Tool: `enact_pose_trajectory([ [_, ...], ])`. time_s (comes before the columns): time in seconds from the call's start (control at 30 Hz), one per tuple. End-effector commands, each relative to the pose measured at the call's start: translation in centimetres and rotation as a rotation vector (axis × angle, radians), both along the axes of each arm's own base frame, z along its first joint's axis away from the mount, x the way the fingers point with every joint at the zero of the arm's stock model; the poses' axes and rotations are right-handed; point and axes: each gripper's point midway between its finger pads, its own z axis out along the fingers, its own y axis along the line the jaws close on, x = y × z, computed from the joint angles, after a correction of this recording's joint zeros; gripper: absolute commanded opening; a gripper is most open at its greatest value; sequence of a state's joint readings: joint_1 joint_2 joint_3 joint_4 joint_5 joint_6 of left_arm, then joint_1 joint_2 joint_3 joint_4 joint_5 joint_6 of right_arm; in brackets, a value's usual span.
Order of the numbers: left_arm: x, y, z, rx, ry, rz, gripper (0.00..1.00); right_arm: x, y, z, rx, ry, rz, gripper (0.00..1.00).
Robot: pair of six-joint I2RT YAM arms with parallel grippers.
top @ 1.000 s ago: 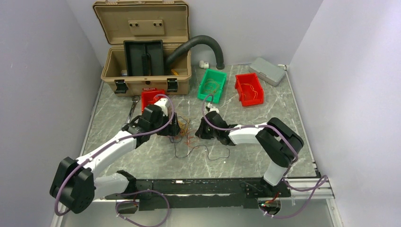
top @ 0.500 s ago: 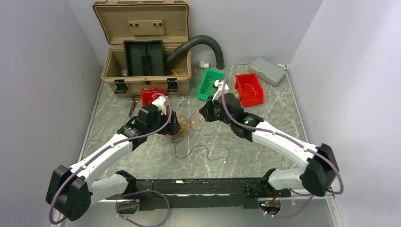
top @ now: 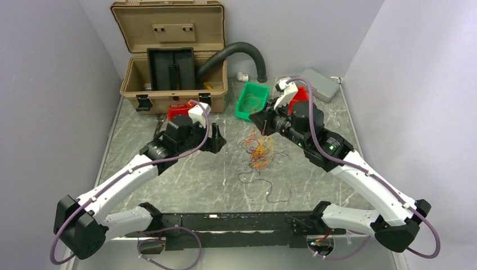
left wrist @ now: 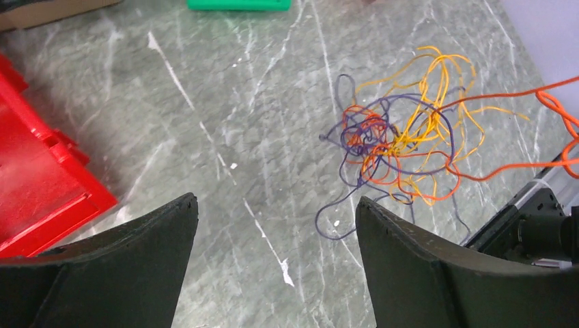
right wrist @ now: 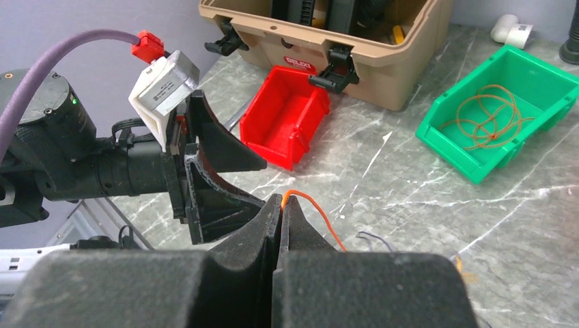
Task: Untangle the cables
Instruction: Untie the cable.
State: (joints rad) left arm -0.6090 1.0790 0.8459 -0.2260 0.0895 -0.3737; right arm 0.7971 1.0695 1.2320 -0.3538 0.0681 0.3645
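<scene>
1. Nearest, well in front of the green bin (top: 245,115) toward the arm bases: one dark strand (top: 264,188), a tail running out of the knot. Leave for later.
2. Closer, just in front of the green bin's near wall: the cables (top: 257,153), a knot of yellow, orange and dark wires resting on the table.
3. Right gripper (right wrist: 281,205), raised beside the near right corner of the green bin: pressed fully together, pinching one orange strand (right wrist: 317,213) leading down to the knot. Pull slowly, up and away; pause at any sign of the whole knot lifting together.
4. Left gripper (left wrist: 276,212), left of the green bin and apart from the knot: spread wide, holding nothing. Probably best: lower onto the body of the knot and pin there, so as to free only the orange strand.
5. Surface: grey-green marble with white veins, smooth, likely slippery for such thin wire; hence the need of an anchor.
6. Inside the green bin: a coil of orange wire (right wrist: 488,113). Left of the green bin: a red bin (right wrist: 287,123).
7. Behind and left of the green bin: an open tan toolbox (top: 174,93) with a black hose (top: 242,49). Behind and right: a grey box (top: 320,83). Beyond all: plain lilac walls (top: 50,84).
</scene>
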Motion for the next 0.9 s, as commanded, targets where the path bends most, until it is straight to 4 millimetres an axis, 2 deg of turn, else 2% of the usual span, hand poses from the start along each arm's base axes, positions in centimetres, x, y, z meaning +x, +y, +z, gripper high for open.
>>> enact_pose_trajectory([
  [0.0, 0.3, -2.4, 3.1, -0.029, -0.100, -0.083, 0.89, -0.9, -1.0, 2.2, -0.005, -0.038, 0.009, 0.00],
  [0.17, 0.2, -4.6, 4.9, -0.066, -0.147, -0.155, 0.90, -1.3, -0.9, 3.0, 0.005, -0.042, 0.027, 0.00],
  [0.27, -0.2, -6.6, 5.6, -0.106, -0.171, -0.243, 0.90, -1.5, -0.8, 3.5, 0.018, -0.044, 0.036, 0.00],
  [0.4, -0.7, -8.8, 4.5, -0.134, -0.172, -0.326, 0.90, -1.7, -0.6, 4.7, 0.046, -0.055, 0.047, 0.00],
  [0.53, 0.0, -10.5, 1.4, -0.154, -0.113, -0.336, 0.89, -1.9, -0.2, 6.6, 0.085, -0.080, 0.065, 0.00],
  [0.67, 1.4, -12.1, -3.7, -0.123, 0.009, -0.288, 0.87, -1.9, -0.3, 8.8, 0.124, -0.113, 0.064, 0.00],
  [0.7, 2.0, -11.8, -5.4, -0.095, 0.051, -0.233, 0.85, -2.0, -0.4, 9.4, 0.131, -0.120, 0.064, 0.00],
  [0.73, 2.6, -11.2, -8.0, -0.046, 0.121, -0.167, 0.83, -2.1, -0.5, 10.3, 0.143, -0.133, 0.065, 0.00],
  [0.77, 3.3, -10.4, -9.7, -0.009, 0.166, -0.096, 0.82, -2.4, -0.8, 11.8, 0.163, -0.153, 0.065, 0.00],
  [0.87, 3.7, -9.5, -13.2, 0.020, 0.266, -0.033, 0.77, -3.2, -2.5, 15.2, 0.209, -0.202, 0.028, 0.00],
])
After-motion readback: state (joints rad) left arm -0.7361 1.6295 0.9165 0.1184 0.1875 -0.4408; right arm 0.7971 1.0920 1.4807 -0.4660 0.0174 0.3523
